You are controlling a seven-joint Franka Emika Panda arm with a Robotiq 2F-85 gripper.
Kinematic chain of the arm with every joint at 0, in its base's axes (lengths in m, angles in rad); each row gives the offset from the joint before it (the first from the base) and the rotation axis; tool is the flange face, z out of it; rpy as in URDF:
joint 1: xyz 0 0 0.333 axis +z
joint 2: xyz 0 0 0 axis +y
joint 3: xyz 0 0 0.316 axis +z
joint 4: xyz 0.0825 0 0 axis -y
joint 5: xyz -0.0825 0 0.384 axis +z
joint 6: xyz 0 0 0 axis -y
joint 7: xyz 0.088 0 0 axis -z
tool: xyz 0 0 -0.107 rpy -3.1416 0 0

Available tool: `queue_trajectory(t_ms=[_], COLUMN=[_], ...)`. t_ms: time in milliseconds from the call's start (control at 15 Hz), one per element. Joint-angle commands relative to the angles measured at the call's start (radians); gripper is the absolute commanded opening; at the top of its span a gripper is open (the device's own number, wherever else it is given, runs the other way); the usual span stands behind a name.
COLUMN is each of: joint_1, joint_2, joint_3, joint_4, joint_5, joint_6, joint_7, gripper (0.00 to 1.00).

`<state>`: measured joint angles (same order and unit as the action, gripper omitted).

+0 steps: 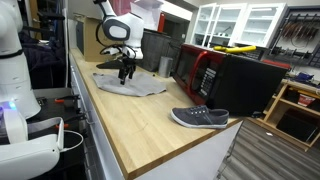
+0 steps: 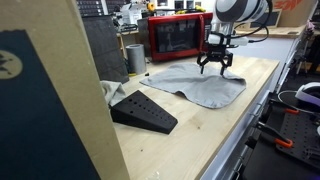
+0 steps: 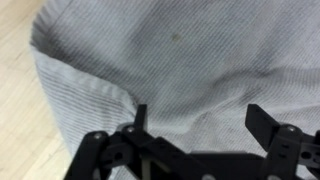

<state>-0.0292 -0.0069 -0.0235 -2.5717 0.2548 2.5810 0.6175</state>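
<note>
Closest to the wrist camera, the gripper [image 3: 200, 122] is holding its two black fingers [image 3: 140, 118] spread wide apart with nothing between them. It is hanging low over the grey cloth [image 3: 190, 60]; whether the tips are touching the fabric cannot be told. At the left of that view a strip of the wooden countertop [image 3: 12, 90] is showing, and the cloth's edge is curling up into a fold just beside the left-hand finger. In an exterior view the metal cup [image 2: 135, 57] is standing upright on the left, what it is holding being hidden, and the red microwave [image 2: 178, 37] is sitting behind it with its door shut. Further right the grey cloth [image 2: 205, 88] is lying spread flat on the countertop [image 2: 160, 150], with the gripper [image 2: 217, 66] pointing straight down over its far part. In an exterior view the cloth [image 1: 138, 87] is lying under the gripper [image 1: 125, 73], the microwave [image 1: 205, 72] is standing to its right, and the grey shoe [image 1: 200, 118] is resting well apart from the cloth.
</note>
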Motion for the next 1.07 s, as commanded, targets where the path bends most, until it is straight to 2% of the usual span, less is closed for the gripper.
queue_trajectory(t_ms=[0,400,1000], joint_1=[-0.017,-0.052,-0.097], joint_2=[-0.058,-0.073,-0.05], joint_3=[-0.014,-0.034,-0.071], joint_4=[-0.023,-0.024,-0.015], joint_5=[-0.058,-0.126,-0.183], joint_6=[-0.087,-0.192,-0.27], joint_7=[0.045,0.057,0.032], gripper=[1.0,1.0,0.98])
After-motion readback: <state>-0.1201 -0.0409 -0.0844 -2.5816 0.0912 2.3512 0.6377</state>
